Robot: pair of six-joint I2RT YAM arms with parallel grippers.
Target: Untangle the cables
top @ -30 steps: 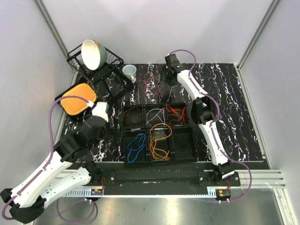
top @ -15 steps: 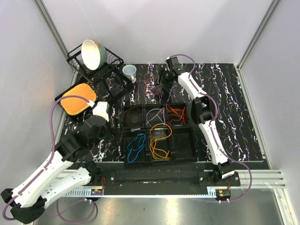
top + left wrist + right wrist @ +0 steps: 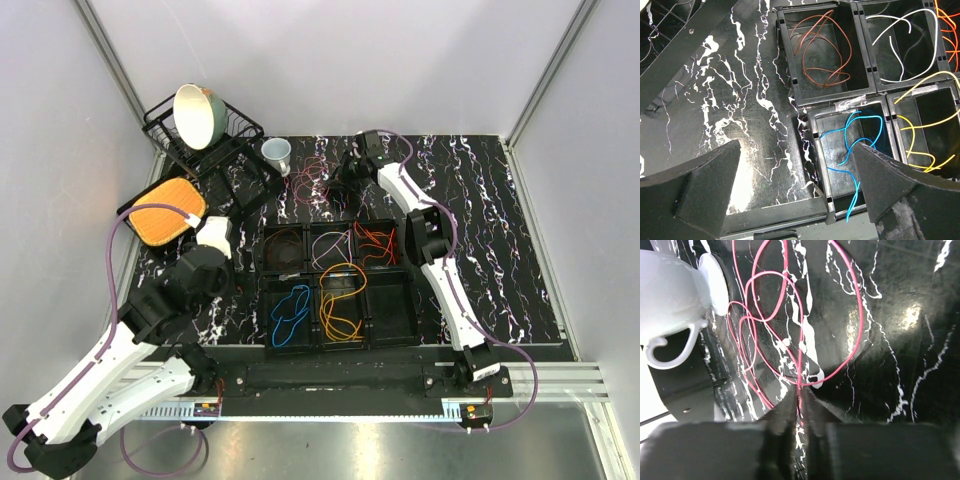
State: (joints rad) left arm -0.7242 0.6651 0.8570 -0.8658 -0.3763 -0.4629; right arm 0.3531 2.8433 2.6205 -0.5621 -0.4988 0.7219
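A loose red cable (image 3: pixel 800 360) lies in loops on the black marbled table at the far side, also seen from above as the red cable (image 3: pixel 313 178). My right gripper (image 3: pixel 800 395) is shut on one strand of it, down at the table, and reaches from the right in the top view as the right gripper (image 3: pixel 342 177). Other cables lie sorted in the black bins: brown (image 3: pixel 820 55), white (image 3: pixel 900 45), blue (image 3: pixel 840 132), yellow (image 3: pixel 925 120), orange (image 3: pixel 947 30). My left gripper (image 3: pixel 797 150) hangs wide open and holds nothing, over the table by the blue bin's left wall.
A white cup (image 3: pixel 670 290) stands just left of the red loops, seen from above as the cup (image 3: pixel 277 152). A black dish rack (image 3: pixel 235 130) holding a bowl (image 3: pixel 197 115) and an orange pad (image 3: pixel 168 212) sit at the far left. The bin block (image 3: pixel 388 320) fills the centre.
My right gripper has swung left and down onto the red cable and closed on it. The left arm has shifted only slightly and stays open.
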